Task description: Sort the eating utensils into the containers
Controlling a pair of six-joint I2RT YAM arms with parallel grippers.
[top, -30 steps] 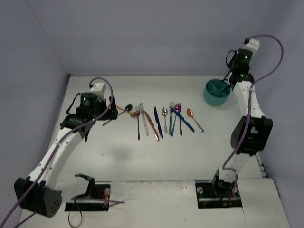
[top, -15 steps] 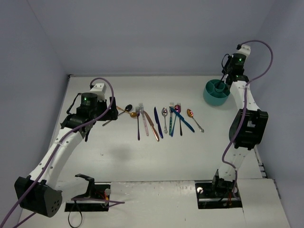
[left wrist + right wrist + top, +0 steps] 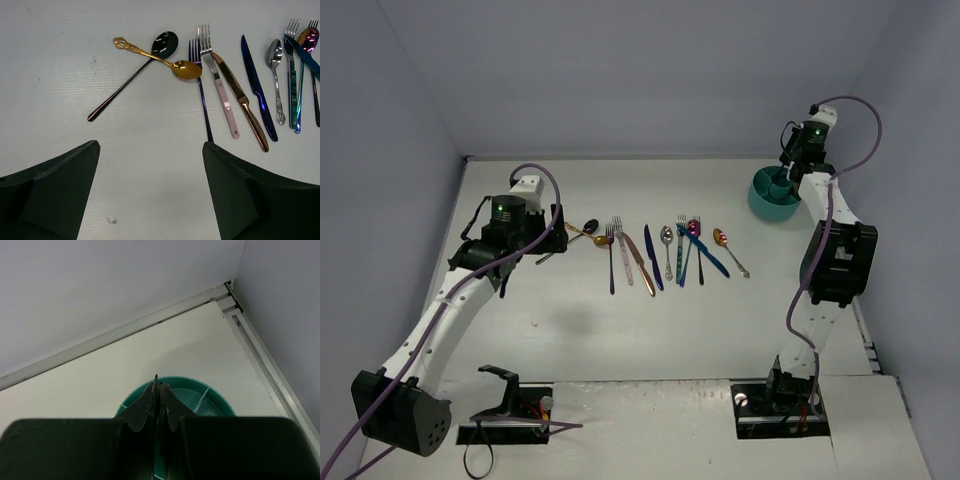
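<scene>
Utensils (image 3: 660, 255) lay flat in a loose row across the middle of the white tabletop (image 3: 620, 330), handles mostly toward me. At the left end my left pincer (image 3: 150, 147) hovered above the tabletop on the near side of the row, its jaws spread as wide as they go and gripping nothing. Beyond it a black spoon (image 3: 127, 80) lay slanted, and a gold spoon (image 3: 155, 56) crossed over it close to the black bowl. Just right of those came a dark blue fork (image 3: 202, 95), with the gold bowl touching its neck. Next were a pink-handled fork (image 3: 222, 95), a copper knife (image 3: 242, 100) whose tip met that fork's neck, and a blue knife (image 3: 257, 92) lying apart. Further right sat a silver spoon (image 3: 276, 75) and a teal fork (image 3: 293, 95), with a few more pieces crossed together past them. Well apart, at the far right near the back corner, stood the teal caddy (image 3: 760, 205), its curved dividers (image 3: 202, 397) showing. My right pincer (image 3: 157, 385) hung right over the caddy's opening, fingers pressed flat together, with nothing I could make out between them.
</scene>
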